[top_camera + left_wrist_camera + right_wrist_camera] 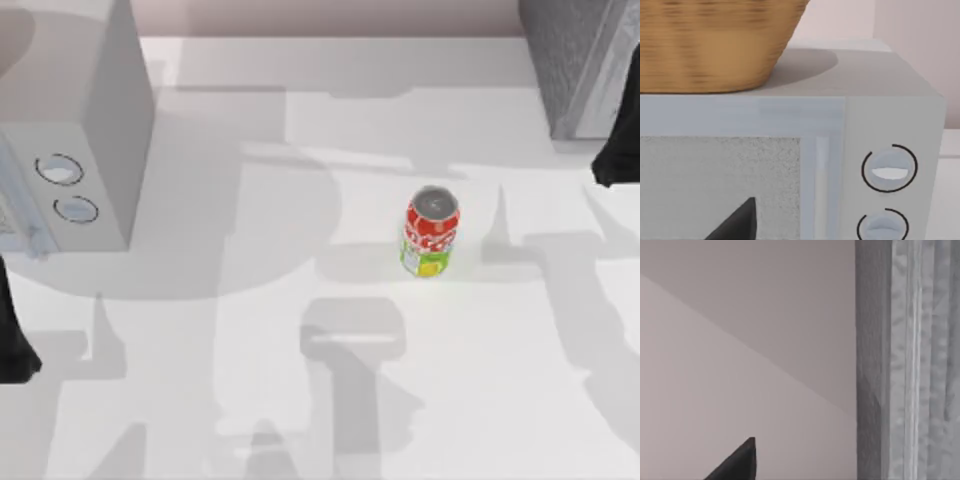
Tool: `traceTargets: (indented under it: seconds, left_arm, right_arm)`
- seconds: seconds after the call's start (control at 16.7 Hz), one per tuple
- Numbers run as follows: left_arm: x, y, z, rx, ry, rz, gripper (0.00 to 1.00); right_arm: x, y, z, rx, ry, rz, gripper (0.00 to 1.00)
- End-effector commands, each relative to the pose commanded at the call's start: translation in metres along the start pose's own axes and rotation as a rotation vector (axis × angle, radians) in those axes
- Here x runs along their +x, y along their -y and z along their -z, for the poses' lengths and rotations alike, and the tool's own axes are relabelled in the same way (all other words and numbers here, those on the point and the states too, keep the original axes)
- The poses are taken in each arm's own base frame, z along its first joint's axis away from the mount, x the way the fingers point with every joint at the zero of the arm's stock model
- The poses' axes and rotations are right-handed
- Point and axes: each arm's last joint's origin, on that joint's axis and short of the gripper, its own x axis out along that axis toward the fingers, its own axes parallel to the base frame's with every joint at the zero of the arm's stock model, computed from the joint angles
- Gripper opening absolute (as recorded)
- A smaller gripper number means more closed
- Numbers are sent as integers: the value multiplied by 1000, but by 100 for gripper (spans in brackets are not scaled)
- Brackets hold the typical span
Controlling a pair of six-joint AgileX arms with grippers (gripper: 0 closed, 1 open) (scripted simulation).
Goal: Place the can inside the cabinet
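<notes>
A: What does the surface look like?

B: A white desk [250, 400] crossed by grey shadows, with a pale pinkish wall behind it.

A: And the boxes on it?

B: At the desk's far left stands a smooth light-grey box [100, 130] with 2 round dials [59, 169] on its front. The left wrist view faces that front and shows a woven basket [710, 45] sitting on its top; what the basket holds is hidden. At the far right corner stands the cabinet [575, 60], dark grey and speckled, with a paler framed door panel. The right wrist view looks along its edge. I cannot tell whether the door is open.

A: Where is the can?

B: The can [431, 232] stands upright on the desk, right of centre, well apart from both boxes and nearer the cabinet. It has a silver top, a red upper body with white lettering and a yellow-green lower band.

A: The arms?

B: The left arm [15, 350] is at the left edge, the right arm [620, 160] at the right edge just beside the cabinet. Neither touches the can. I cannot tell how either arm's fingers stand.
</notes>
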Motion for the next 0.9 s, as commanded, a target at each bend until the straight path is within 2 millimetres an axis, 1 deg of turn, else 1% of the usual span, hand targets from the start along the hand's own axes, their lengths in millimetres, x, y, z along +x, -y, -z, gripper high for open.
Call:
traceTargets:
  seconds: [0.18,0.3,0.42,0.54,0.66,0.78,0.9]
  left_arm:
    - [0,0,0,0,0,0,100]
    - [0,0,0,0,0,0,100]
    - [0,0,0,0,0,0,100]
    - [0,0,0,0,0,0,100]
    - [0,0,0,0,0,0,100]
    - [0,0,0,0,0,0,100]
    - [0,0,0,0,0,0,100]
  right_arm:
    - [25,-36,26,15,-20,-1,100]
    - [35,-62,53,21,-41,0,100]
    - [39,-86,84,22,-67,4,100]
    - [35,-107,117,17,-94,10,100]
    - [27,-122,150,8,-122,20,100]
    - [15,-132,180,-6,-148,31,100]
    - [3,-136,205,-22,-170,44,100]
